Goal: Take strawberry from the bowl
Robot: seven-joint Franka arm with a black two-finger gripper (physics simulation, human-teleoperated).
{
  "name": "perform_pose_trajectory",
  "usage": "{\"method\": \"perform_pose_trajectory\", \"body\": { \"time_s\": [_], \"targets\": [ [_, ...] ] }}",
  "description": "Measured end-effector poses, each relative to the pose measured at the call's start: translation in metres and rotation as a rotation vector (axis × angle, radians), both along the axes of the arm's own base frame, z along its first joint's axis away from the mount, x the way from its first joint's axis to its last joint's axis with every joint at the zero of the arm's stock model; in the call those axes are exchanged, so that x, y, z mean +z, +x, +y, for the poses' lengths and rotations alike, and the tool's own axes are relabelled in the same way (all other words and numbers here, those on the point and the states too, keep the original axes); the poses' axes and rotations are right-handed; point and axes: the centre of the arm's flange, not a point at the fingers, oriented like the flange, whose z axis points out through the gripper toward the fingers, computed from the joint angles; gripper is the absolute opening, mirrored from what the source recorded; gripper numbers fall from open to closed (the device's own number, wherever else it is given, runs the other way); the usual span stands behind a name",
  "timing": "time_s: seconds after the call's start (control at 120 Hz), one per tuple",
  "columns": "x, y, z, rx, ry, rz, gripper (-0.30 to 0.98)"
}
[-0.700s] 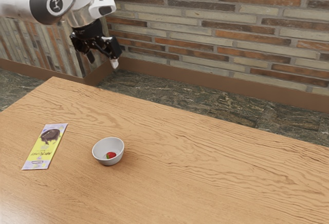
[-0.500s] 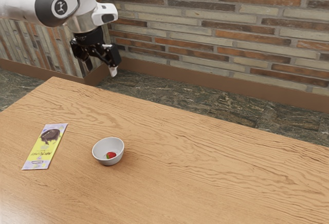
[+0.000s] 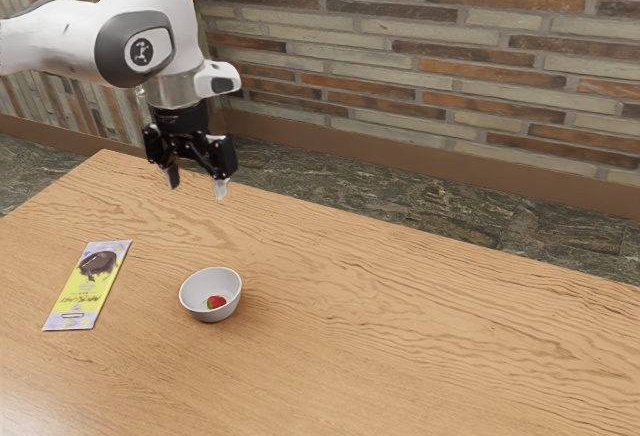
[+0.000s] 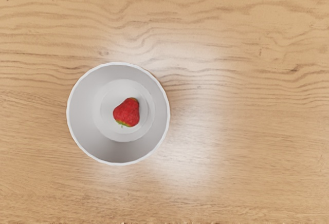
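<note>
My black gripper point(image 3: 197, 188) points down above the table in the exterior view, its two fingers apart with nothing between them. Below it stands a small white-grey bowl point(image 3: 193, 289), upright on the wood. The red strawberry point(image 3: 216, 302) lies inside, on the bowl's bottom. From above, in the wrist view, the round bowl point(image 4: 82, 118) surrounds the strawberry point(image 4: 127, 112), whose green leafy end shows at one side. Neither bowl nor strawberry is touched by the gripper.
A flat yellow and lilac chocolate packet point(image 3: 87, 286) lies on the wooden table point(image 3: 420, 326), toward the exterior view's left of the bowl. A brick wall point(image 3: 420, 66) rises beyond the table's far edge.
My gripper has come lower and its fingers now point more straight down. The arm has shifted a little toward the exterior view's right. Bowl, strawberry and packet have stayed where they were.
</note>
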Motion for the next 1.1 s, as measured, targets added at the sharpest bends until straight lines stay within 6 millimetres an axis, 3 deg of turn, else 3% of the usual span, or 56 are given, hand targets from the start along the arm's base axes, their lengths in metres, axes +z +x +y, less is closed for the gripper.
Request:
{"method": "perform_pose_trajectory", "body": {
  "time_s": [0.25,0.508,0.867,1.1],
  "targets": [
    [-0.068,-0.019,0.007,0.005,-0.003,0.021,0.59],
    [-0.109,-0.035,0.021,0.027,-0.006,0.012,0.51],
    [-0.177,-0.015,0.023,0.011,0.004,0.033,0.43],
    [-0.207,0.002,0.027,0.014,0.005,0.026,0.39]
  ]
}}
